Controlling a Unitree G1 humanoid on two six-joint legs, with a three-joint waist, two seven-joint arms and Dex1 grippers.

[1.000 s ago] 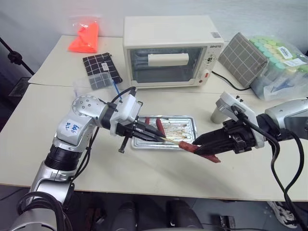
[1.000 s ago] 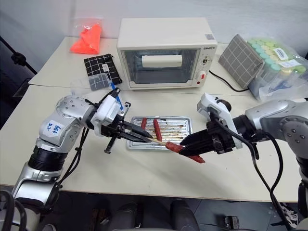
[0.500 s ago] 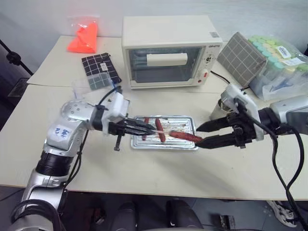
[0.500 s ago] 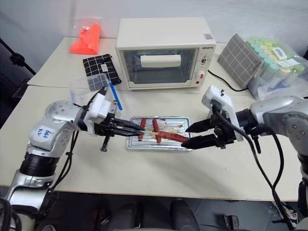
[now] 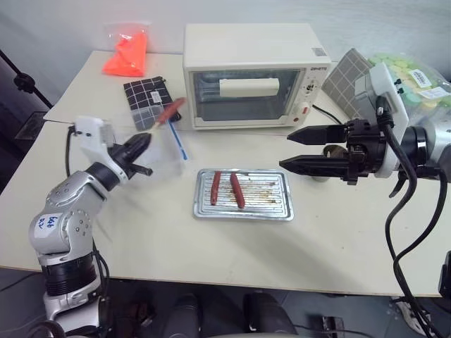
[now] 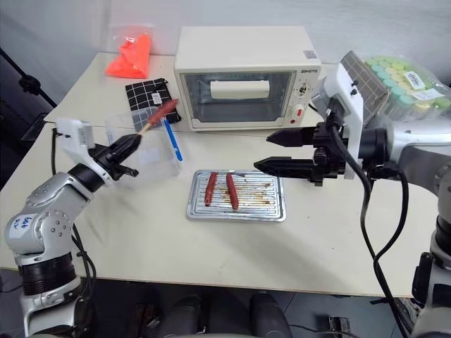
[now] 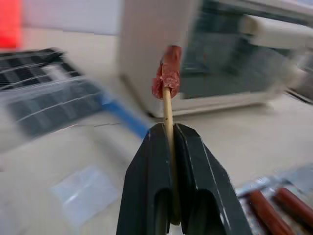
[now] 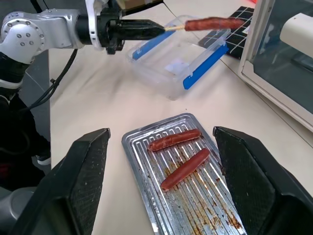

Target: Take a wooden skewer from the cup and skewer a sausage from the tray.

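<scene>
My left gripper (image 5: 143, 141) is shut on the wooden skewer (image 7: 167, 105), held out tilted upward above the clear box at the table's left. One reddish sausage (image 5: 169, 111) is stuck on the skewer's far tip. The silvery tray (image 5: 271, 201) lies at the table's middle with two more sausages (image 5: 215, 188) (image 5: 237, 190) side by side in its left half. My right gripper (image 5: 285, 150) hangs open and empty above the tray's right back corner, its fingers pointing left. The cup is hidden behind my right hand.
A clear plastic box with blue edges (image 5: 163, 153) sits under the skewer. Behind the tray stands a cream toaster oven (image 5: 254, 74). Further back are a checked pouch (image 5: 146, 98) and an orange bag (image 5: 125, 53). At the right are a grey checked pad (image 5: 349, 74) and a bag of green-capped tubes (image 5: 416, 77).
My right gripper opened, let go of the sausage and rose. My left gripper swung left and back from the tray, carrying the skewer with the sausage on it.
</scene>
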